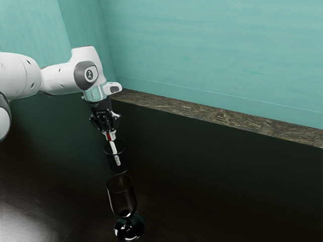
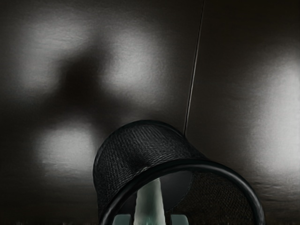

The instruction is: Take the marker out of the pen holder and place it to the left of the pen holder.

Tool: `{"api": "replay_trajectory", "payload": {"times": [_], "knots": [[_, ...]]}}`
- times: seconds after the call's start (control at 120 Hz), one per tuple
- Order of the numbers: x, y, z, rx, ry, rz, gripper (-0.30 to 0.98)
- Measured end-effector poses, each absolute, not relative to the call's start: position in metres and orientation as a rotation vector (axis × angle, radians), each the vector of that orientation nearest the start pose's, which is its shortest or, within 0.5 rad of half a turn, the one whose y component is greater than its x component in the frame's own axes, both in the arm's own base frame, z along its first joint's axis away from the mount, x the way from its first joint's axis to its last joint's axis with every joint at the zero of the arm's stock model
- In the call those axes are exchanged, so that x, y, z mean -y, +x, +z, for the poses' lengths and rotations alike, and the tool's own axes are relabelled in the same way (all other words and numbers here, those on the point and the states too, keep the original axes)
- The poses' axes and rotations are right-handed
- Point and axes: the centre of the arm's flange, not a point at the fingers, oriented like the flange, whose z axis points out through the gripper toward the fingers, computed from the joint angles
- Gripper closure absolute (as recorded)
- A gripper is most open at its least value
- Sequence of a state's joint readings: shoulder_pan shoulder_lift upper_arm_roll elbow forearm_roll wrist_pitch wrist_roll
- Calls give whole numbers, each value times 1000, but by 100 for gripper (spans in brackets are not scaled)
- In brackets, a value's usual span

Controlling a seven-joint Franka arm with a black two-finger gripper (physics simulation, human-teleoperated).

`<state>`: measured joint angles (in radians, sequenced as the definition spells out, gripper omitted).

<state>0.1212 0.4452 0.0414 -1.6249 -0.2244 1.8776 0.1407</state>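
Note:
My gripper (image 1: 109, 135) points down above the pen holder (image 1: 118, 160), its fingers shut on the upper part of the marker (image 1: 114, 147). The marker is pale with a red part at the fingertips; it leans a little, and its lower length is within the black mesh holder. In the wrist view the pen holder (image 2: 140, 147) lies at the lower edge, its round rim toward the camera. The pale marker (image 2: 150, 204) runs down into it between the two fingertips of the gripper (image 2: 151, 220).
A dark stemmed glass (image 1: 121, 196) stands near the pen holder, closer to the exterior view's lower edge. The dark, shiny table (image 1: 212, 186) runs to a brown stone-like strip (image 1: 222, 117) along the teal wall. A thin seam crosses the tabletop (image 2: 234, 93).

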Motion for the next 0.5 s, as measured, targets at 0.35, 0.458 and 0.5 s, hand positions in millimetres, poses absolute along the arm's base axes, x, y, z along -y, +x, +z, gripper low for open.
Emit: {"api": "replay_trajectory", "payload": {"times": [0.35, 0.458, 0.5], "knots": [[-90, 631, 500, 49, -3253, 132, 77], [-125, 615, 506, 83, -3124, 316, 78], [-131, 610, 496, 92, -3083, 421, 78]]}}
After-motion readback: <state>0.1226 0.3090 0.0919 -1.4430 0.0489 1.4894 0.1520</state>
